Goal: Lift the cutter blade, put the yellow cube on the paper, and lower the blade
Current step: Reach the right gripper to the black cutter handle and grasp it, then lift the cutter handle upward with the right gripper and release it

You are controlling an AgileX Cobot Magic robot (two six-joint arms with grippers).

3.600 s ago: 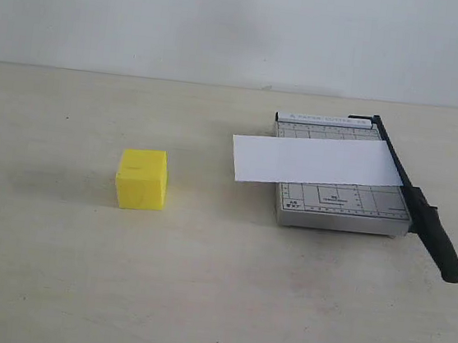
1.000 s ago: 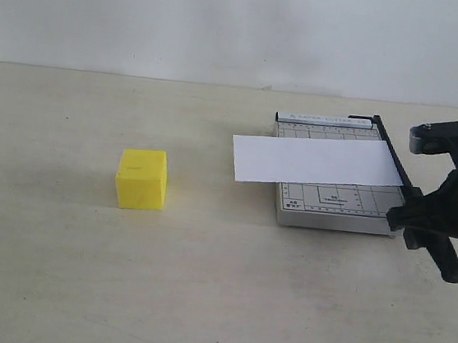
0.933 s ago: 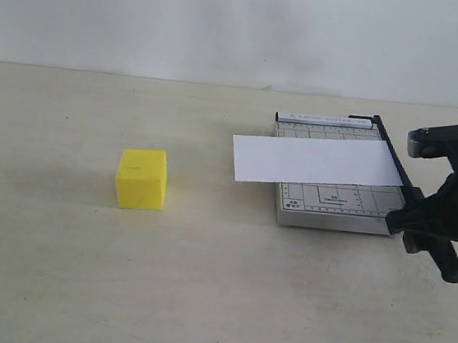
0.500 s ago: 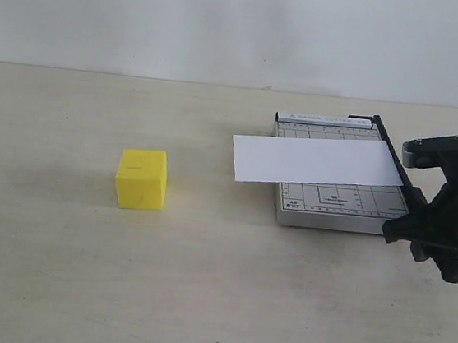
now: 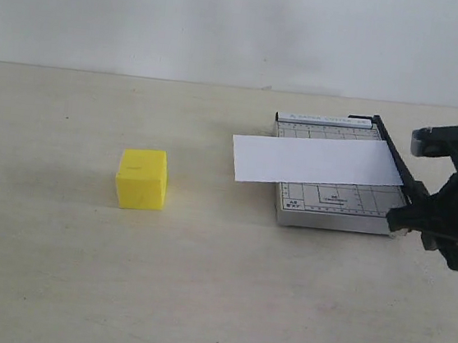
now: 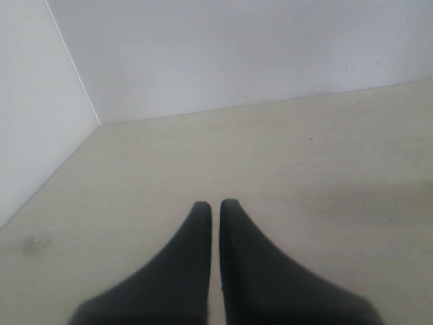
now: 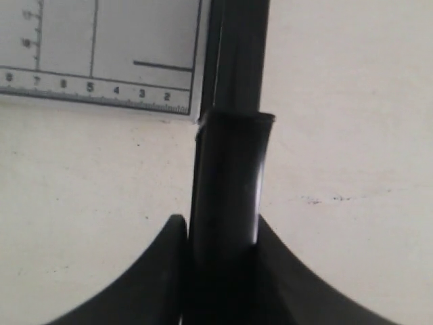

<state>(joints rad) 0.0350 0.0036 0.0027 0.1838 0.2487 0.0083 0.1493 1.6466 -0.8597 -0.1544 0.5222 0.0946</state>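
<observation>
The yellow cube [image 5: 141, 178] sits on the table at the left, well apart from the trimmer. The white paper [image 5: 317, 161] lies across the grey gridded base [image 5: 341, 206], overhanging its left side. The cutter blade [image 5: 393, 155] runs along the base's right edge and still looks low. My right gripper [image 5: 439, 230] is shut on the blade's thick black handle [image 7: 230, 169], which fills the gap between its fingers [image 7: 220, 227]. My left gripper [image 6: 215, 206] is shut on nothing above bare table and does not show in the exterior view.
A white wall stands behind the table, and the left wrist view shows a corner of it [image 6: 95, 118]. The right arm's body [image 5: 455, 148] hangs over the table's right edge, beside the trimmer.
The right arm came in from the right and closed round the blade handle. Over the last half second it shifted slightly up and to the right with the handle end. Cube and paper are unmoved.
</observation>
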